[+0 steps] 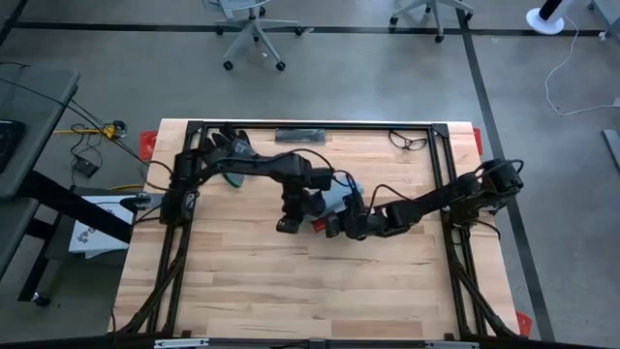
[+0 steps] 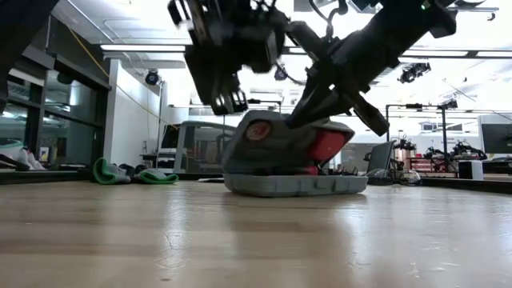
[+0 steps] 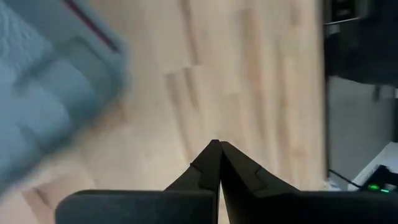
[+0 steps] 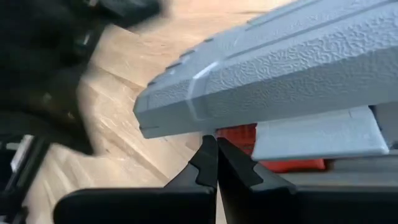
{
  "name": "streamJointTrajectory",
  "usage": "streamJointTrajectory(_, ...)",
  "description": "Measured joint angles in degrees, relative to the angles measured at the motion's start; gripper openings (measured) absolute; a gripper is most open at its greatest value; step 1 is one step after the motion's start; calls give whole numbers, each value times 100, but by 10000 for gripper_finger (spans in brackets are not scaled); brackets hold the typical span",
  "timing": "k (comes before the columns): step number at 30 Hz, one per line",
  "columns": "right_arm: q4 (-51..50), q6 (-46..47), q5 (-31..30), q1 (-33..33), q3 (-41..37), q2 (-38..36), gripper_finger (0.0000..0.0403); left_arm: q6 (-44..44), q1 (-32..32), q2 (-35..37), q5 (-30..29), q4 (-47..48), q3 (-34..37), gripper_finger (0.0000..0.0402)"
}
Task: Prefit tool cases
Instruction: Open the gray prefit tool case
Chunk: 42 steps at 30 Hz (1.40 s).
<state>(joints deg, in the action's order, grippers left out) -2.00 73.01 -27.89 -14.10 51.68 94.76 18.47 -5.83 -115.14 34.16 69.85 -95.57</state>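
The blue-grey tool case [image 1: 338, 198] lies near the table's middle. Its base [image 2: 292, 186] is flat on the wood and its lid [image 2: 276, 136] is tilted up, showing red inside [image 2: 328, 146]. My right gripper [image 4: 216, 138] is shut, with its tips at the lid's lower edge on the case's near side [image 1: 334, 227]. My left gripper [image 3: 217, 144] is shut and hangs above the bare table just left of the case [image 1: 284, 225], touching nothing. The case shows blurred in the left wrist view [image 3: 43, 93]. My right gripper meets the underside of the lid's edge [image 4: 205, 132], near a corner, with the tips of its shut fingers. They slant down from the table's right side. The lid rests tilted above them, over the red inside [image 4: 239, 134], and the base stays on the table.
Dark and green gloves [image 1: 231, 155] lie at the far left, also in the low view [image 2: 132, 174]. A flat black item [image 1: 300, 134] and a loop of cable or glasses [image 1: 407, 142] sit at the far edge. A black frame [image 1: 441, 165] borders the table. Bare wood stretches toward the near edge.
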Motion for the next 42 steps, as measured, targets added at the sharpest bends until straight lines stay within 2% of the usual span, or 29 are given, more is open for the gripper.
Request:
streamJointTrajectory(6, -144, 0, 60, 36, 0, 0, 0, -43, -246, 873, -36, -106, 13, 0)
streamJointTrajectory(13, -145, 0, 60, 36, 0, 0, 0, -112, -1198, 1444, -1363, -718, 33, 0)
streamJointTrajectory(16, -126, 4, 61, 46, 0, 1, 0, 24, -1645, 1410, -1692, -882, 33, 0)
streamJointTrajectory(23, -6, 7, 155, 131, 0, 2, 0, 93, -2281, 518, -1572, -1045, 33, 0)
streamJointTrajectory(26, 6, 9, 193, 150, 0, 4, 0, 110, -2298, -40, -1484, -999, 35, 0)
streamJointTrajectory(33, 10, 20, 213, 211, 0, 7, 0, 115, -1833, -990, -680, -738, 40, 0)
streamJointTrajectory(38, 251, -133, 274, 305, 0, 4, 0, 169, -1289, -1020, -504, -689, 49, 0)
streamJointTrajectory(42, 571, -442, 289, 457, -26, 7, 0, 40, -808, -970, -118, -960, 48, 0)
